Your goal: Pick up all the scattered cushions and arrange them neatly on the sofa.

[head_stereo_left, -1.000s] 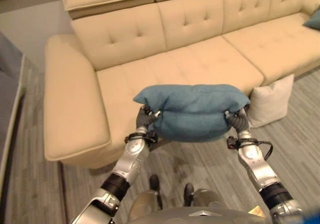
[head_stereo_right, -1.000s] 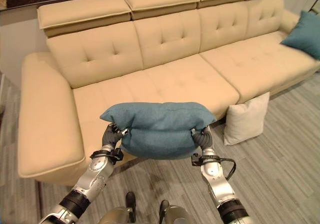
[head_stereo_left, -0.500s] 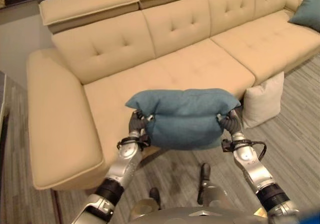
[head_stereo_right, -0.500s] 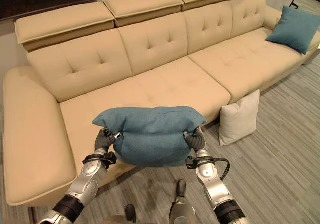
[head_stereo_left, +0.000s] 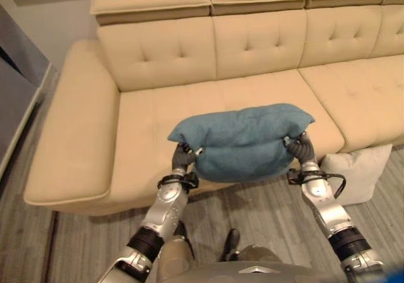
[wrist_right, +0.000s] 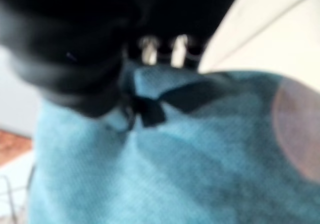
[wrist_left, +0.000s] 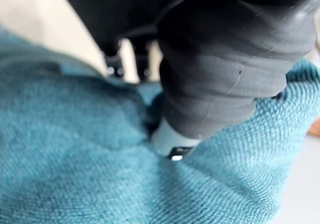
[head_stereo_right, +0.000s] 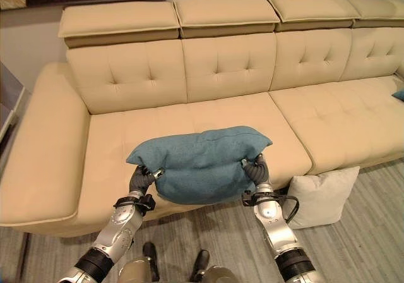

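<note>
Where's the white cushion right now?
The white cushion stands on the floor, leaning against the sofa's front, on the robot's right, just beyond the right hand that grips the teal cushion.

A: The blue cushion (head_stereo_left: 243, 143) hides most of both hands; of the left hand (head_stereo_left: 183, 158) and the right hand (head_stereo_left: 301, 148) little more than the dark covers shows.

B: The cream sofa (head_stereo_right: 214, 81) runs off the right edge. A white cushion (head_stereo_right: 323, 196) on the floor is partly covered by the right arm.

A: At the far right edge, a sliver of a teal cushion (head_stereo_right: 399, 95) is cut off.

B: The right wrist view is blurred.
</note>
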You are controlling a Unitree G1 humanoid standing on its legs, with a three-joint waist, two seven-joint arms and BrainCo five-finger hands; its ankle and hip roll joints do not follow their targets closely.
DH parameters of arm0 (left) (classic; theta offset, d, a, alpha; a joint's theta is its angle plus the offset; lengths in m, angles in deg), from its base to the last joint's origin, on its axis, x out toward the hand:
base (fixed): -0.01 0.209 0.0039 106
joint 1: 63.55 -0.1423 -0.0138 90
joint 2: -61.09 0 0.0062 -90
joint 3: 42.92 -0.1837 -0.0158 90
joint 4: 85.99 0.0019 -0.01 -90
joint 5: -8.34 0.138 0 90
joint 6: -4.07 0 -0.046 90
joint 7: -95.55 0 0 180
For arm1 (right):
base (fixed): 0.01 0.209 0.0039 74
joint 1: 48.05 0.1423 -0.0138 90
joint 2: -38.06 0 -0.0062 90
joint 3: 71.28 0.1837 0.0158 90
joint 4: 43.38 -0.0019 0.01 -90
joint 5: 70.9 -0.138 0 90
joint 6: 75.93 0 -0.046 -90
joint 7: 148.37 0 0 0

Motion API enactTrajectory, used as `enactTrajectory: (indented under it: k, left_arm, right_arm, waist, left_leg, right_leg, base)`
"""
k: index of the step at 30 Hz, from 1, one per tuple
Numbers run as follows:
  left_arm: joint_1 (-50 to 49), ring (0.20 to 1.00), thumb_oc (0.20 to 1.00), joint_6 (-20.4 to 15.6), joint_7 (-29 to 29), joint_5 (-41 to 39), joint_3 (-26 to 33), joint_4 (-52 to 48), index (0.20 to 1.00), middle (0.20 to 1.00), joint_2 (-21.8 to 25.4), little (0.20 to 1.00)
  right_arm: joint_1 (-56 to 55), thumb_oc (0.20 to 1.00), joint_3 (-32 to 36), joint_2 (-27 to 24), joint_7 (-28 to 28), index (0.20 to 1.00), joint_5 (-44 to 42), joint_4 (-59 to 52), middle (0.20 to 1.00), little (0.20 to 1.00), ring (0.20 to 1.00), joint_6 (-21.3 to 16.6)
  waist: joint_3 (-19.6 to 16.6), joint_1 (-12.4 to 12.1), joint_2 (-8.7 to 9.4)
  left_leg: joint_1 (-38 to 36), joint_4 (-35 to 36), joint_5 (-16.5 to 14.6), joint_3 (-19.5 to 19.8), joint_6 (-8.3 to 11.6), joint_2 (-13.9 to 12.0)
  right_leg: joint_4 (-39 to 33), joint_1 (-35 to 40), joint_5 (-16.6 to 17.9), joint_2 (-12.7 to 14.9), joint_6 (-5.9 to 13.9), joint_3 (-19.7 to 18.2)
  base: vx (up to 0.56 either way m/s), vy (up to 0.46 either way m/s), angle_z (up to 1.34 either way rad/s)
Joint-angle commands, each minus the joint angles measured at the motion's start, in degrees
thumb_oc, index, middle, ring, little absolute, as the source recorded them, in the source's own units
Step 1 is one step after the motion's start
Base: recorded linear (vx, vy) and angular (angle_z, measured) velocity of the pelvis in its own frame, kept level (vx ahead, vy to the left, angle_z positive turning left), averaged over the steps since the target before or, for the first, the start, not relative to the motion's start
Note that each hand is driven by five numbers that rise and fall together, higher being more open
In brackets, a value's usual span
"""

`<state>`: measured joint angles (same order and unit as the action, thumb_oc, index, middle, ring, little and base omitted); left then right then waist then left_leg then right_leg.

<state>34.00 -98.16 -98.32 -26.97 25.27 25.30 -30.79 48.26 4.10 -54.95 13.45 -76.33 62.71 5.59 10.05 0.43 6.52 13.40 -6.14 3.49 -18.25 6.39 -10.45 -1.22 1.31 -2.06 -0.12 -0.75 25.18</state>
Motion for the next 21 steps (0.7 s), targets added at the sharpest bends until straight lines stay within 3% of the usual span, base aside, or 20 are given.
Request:
enactTrajectory:
  k: [1, 5, 8, 11, 13, 14, 15, 18, 19, 21]
  left_arm:
    - [3.1, 0.200, 0.200, -3.4, 4.7, 1.9, -3.3, -9.0, 0.200, 0.200, -1.6, 0.200]
    - [3.1, 0.200, 0.200, -3.5, 4.4, 2.0, -3.1, -9.9, 0.200, 0.200, -0.7, 0.200]
    - [3.2, 0.200, 0.200, -3.6, 4.0, 2.8, -2.9, -10.9, 0.200, 0.200, 0.6, 0.200]
    - [3.9, 0.200, 0.200, -3.7, 3.1, 4.6, -2.8, -10.9, 0.200, 0.200, 1.4, 0.200]
    - [4.2, 0.200, 0.200, -3.8, 3.3, 4.7, -2.7, -10.8, 0.200, 0.200, 1.4, 0.200]
    - [4.7, 0.200, 0.200, -4.0, 3.4, 4.7, -2.4, -10.3, 0.200, 0.200, 1.1, 0.200]
    - [5.0, 0.200, 0.200, -4.0, 3.3, 4.6, -2.2, -10.3, 0.200, 0.200, 1.0, 0.200]
    - [5.1, 0.200, 0.200, -4.2, 3.0, 4.6, -2.0, -10.0, 0.200, 0.200, 0.7, 0.200]
    - [4.7, 0.200, 0.200, -4.4, 3.1, 5.2, -1.7, -10.0, 0.200, 0.200, 0.6, 0.200]
    - [4.3, 0.200, 0.200, -4.4, 3.4, 5.5, -1.3, -10.1, 0.200, 0.200, 0.3, 0.200]
  right_arm:
    - [1.8, 0.200, -1.5, 2.3, 2.2, 0.200, -0.9, -6.9, 0.200, 0.200, 0.200, -6.7]
    - [2.5, 0.200, -1.9, 3.5, 2.3, 0.200, -0.8, -6.6, 0.200, 0.200, 0.200, -6.7]
    - [3.5, 0.200, -2.4, 4.2, 2.7, 0.200, -0.5, -6.7, 0.200, 0.200, 0.200, -6.4]
    - [4.8, 0.200, -2.9, 4.1, 2.8, 0.200, 0.3, -6.7, 0.200, 0.200, 0.200, -6.0]
    - [5.3, 0.200, -2.9, 3.7, 3.0, 0.200, 0.4, -6.7, 0.200, 0.200, 0.200, -5.9]
    - [5.9, 0.200, -2.8, 3.3, 2.9, 0.200, 0.1, -6.9, 0.200, 0.200, 0.200, -6.0]
    - [6.1, 0.200, -2.6, 3.0, 2.8, 0.200, 0.2, -7.1, 0.200, 0.200, 0.200, -5.8]
    - [5.2, 0.200, -2.5, 2.7, 2.9, 0.200, 0.3, -7.8, 0.200, 0.200, 0.200, -5.7]
    - [5.2, 0.200, -2.4, 2.7, 2.9, 0.200, 0.6, -7.5, 0.200, 0.200, 0.200, -5.7]
    - [4.8, 0.200, -2.0, 2.3, 3.0, 0.200, 0.9, -7.4, 0.200, 0.200, 0.200, -5.7]
  waist:
    - [-2.8, -0.2, 0.29]
    - [-3.1, -1.2, 1.00]
    - [-2.6, -1.5, 1.08]
    - [-2.0, -0.9, -0.16]
    - [-2.2, -0.1, -0.55]
    - [-2.4, 0.8, -0.60]
    - [-2.2, 1.4, -0.65]
    - [-2.6, 2.2, -0.34]
    - [-2.8, 2.2, -0.12]
    - [-3.7, 2.1, -0.11]
  left_leg:
    - [-3.6, 2.7, 3.8, -1.0, -1.23, 1.7]
    - [-4.7, 1.0, 1.0, -1.0, -3.13, 3.7]
    - [-7.1, -0.5, -2.3, -1.3, -5.77, 5.4]
    - [-10.8, 0.0, -4.9, -0.7, -7.48, 6.6]
    - [-12.3, 1.7, -4.9, 1.1, -7.05, 7.6]
    - [-13.0, 2.4, -5.2, 2.1, -6.43, 8.0]
    - [-13.8, 2.5, -5.6, 2.9, -6.20, 8.2]
    - [-14.1, 2.4, -6.0, 4.1, -6.10, 8.6]
    - [-14.7, 2.5, -6.2, 3.8, -6.02, 8.8]
    - [-15.3, 3.2, -6.0, 4.0, -5.46, 8.9]
  right_leg:
    - [3.7, 4.2, -2.6, 4.5, 7.22, -4.1]
    - [10.2, 3.3, -2.2, 7.2, 8.85, -4.9]
    - [20.7, -0.4, 2.4, 10.5, 11.69, -6.4]
    - [26.6, -5.2, 3.0, 11.3, 11.43, -8.3]
    - [20.4, -6.9, 2.1, 9.8, 10.41, -10.7]
    - [12.4, -7.8, 3.6, 10.0, 10.36, -12.7]
    - [9.5, -7.9, 4.5, 9.7, 10.78, -14.5]
    - [7.3, -7.3, 5.1, 9.3, 11.25, -17.4]
    - [7.1, -7.1, 6.6, 9.6, 11.54, -17.0]
    - [5.3, -5.4, 6.1, 9.0, 11.31, -16.2]
  base:
    - [0.26, 0.147, -0.06]
    - [0.23, 0.208, -0.03]
    - [0.16, 0.201, 0.01]
    - [0.23, 0.239, 0.19]
    - [0.26, 0.062, 0.04]
    - [0.25, -0.039, 0.33]
    - [0.17, -0.047, 0.50]
    - [0.13, -0.036, 0.43]
    - [0.14, -0.043, 0.46]
    - [0.15, -0.066, 0.41]
